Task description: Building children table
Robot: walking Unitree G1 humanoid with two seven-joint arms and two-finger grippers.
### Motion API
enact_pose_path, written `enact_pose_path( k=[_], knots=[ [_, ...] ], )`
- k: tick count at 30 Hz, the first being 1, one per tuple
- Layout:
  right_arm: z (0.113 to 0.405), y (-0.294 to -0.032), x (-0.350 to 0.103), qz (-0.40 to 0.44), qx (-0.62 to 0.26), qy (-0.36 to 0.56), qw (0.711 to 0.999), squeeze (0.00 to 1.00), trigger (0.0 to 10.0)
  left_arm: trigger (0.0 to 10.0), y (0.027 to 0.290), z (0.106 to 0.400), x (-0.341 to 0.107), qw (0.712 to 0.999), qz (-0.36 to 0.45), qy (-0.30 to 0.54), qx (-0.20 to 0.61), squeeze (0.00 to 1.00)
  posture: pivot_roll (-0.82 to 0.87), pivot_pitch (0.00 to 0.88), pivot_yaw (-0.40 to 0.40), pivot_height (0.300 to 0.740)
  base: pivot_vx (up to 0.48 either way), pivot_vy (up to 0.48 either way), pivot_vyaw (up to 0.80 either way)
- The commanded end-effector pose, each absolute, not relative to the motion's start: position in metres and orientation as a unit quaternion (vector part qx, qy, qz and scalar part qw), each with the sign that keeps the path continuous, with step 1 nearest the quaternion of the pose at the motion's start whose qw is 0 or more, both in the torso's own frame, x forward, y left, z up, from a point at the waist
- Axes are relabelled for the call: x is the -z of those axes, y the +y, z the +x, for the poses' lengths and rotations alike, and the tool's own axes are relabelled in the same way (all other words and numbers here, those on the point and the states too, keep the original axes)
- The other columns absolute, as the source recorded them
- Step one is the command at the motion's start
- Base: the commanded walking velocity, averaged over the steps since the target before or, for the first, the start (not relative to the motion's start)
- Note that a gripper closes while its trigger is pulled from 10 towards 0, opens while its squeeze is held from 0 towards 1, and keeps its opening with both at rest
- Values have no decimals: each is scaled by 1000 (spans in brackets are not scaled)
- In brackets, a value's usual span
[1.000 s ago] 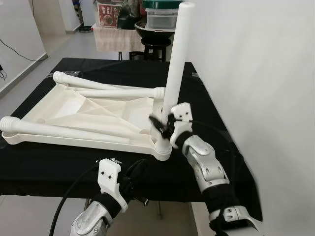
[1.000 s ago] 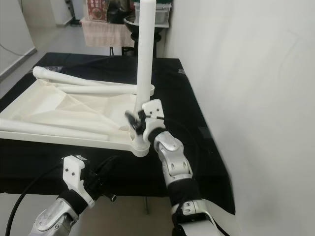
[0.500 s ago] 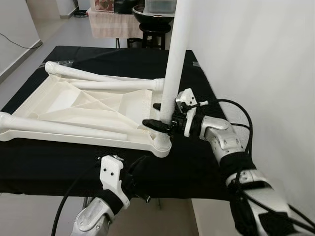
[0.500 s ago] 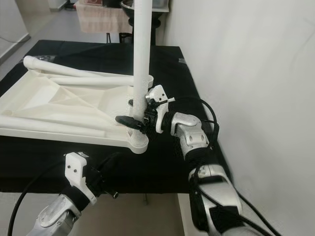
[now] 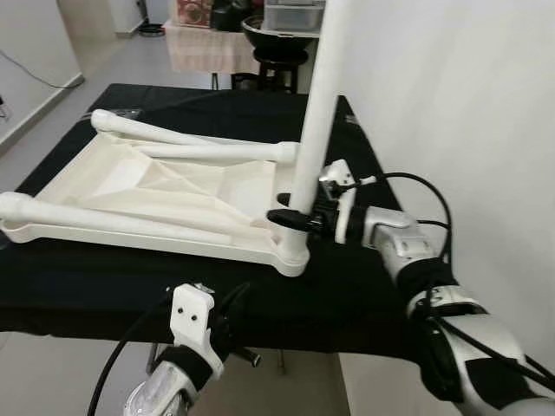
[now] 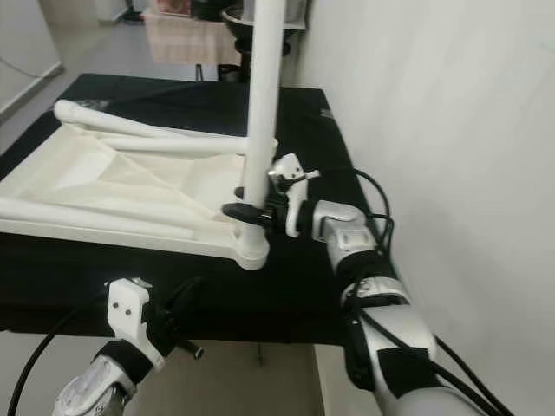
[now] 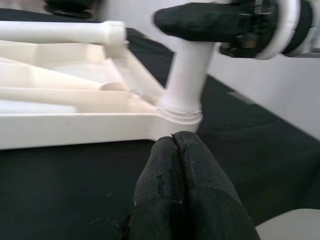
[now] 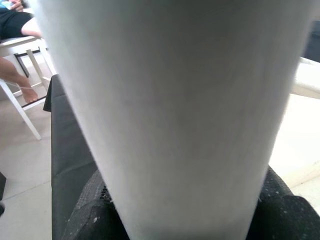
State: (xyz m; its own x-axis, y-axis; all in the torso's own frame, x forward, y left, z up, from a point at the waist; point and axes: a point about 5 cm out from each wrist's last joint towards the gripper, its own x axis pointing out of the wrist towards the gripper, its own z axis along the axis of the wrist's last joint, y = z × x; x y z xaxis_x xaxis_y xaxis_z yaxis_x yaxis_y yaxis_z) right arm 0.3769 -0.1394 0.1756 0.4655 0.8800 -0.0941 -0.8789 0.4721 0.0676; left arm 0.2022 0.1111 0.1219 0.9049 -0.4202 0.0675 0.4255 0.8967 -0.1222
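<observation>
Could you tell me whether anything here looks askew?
Slightly: the upright leg held by the right gripper leans off vertical in the corner socket of the upside-down tabletop, so it may not be fully seated.

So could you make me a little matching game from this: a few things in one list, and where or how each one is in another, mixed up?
Things:
1. upright leg
2. right gripper
3. left gripper
4. tabletop

States:
a. shut on nothing, at the near edge of the black cloth
b. upside down on the cloth, three more legs lying on it
c. standing in the near right corner socket
d. clamped round a leg low down

Pairs: 1-c, 2-d, 3-a, 4-b
</observation>
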Motion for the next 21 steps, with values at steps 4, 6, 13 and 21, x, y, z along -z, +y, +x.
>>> enact_pose_path(
  k=[4, 6, 13, 21],
  knots=[
    [370, -177, -154, 6, -445, 79, 892, 0, 0, 10000, 112, 200, -128, 976, -58, -36, 207, 0, 120, 52, -85, 740, 0, 0, 0],
    [367, -188, -143, -17, -383, 101, 918, 0, 0, 10000, 114, 200, -128, 977, -56, -38, 201, 0, 110, 55, -89, 740, 0, 0, 0],
    [312, -156, -117, -99, -134, 106, 980, 0, 0, 10000, 119, 202, -125, 978, -52, -29, 202, 0, 67, 59, -55, 740, 0, 0, 0],
    [334, -125, -124, -70, -187, 100, 975, 0, 0, 10000, 116, 203, -122, 976, -62, -22, 206, 0, 110, 58, -96, 740, 0, 0, 0]
  ],
)
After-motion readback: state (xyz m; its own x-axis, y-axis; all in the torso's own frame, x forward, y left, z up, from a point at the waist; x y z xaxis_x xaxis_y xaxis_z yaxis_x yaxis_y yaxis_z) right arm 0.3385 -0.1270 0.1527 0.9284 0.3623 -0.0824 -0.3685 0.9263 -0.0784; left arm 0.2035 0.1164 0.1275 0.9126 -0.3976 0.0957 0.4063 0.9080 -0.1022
